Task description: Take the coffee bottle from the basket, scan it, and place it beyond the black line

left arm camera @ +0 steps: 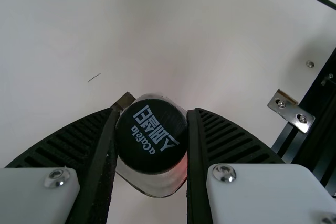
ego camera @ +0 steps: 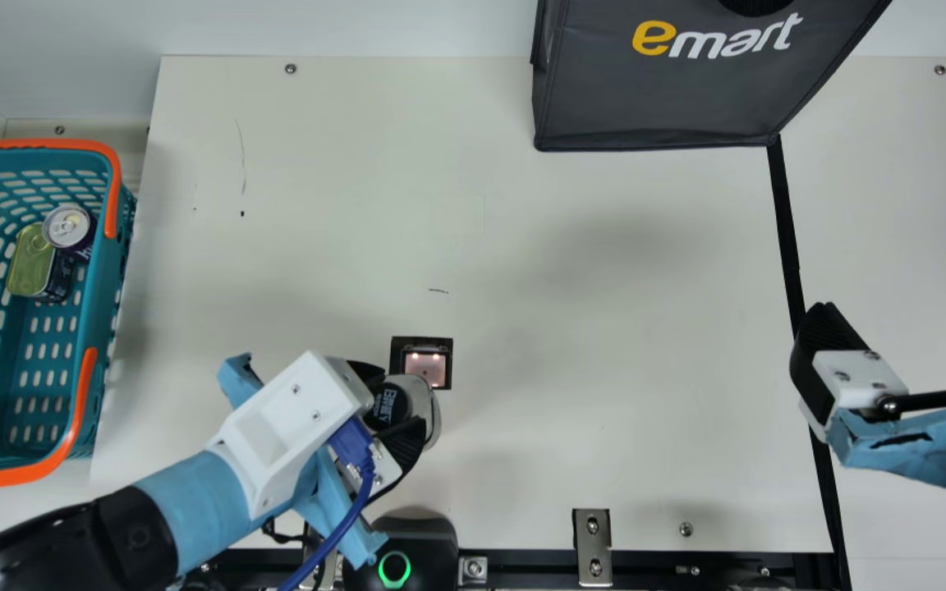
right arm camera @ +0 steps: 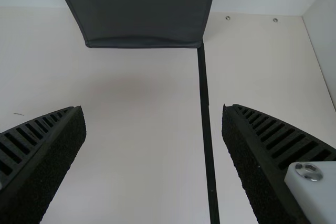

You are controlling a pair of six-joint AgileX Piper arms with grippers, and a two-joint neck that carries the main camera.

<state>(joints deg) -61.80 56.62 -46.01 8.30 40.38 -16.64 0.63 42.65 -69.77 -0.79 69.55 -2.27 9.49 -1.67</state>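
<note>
Left wrist view: left pincer (left arm camera: pixel 153 113) holds coffee bottle (left arm camera: pixel 151 139) high; tilting over scanner (ego camera: pixel 426 368) could cause slip or misread. Right pincer (right arm camera: pixel 152 111) spread wide.

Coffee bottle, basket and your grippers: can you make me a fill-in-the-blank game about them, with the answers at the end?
The coffee bottle is held by my ____ gripper.
The teal basket has handles coloured ____.
The number of cans in the basket is ____.
My right gripper holds nothing, and its fingers are ____.

Missing words: left; orange; two; open.
</note>
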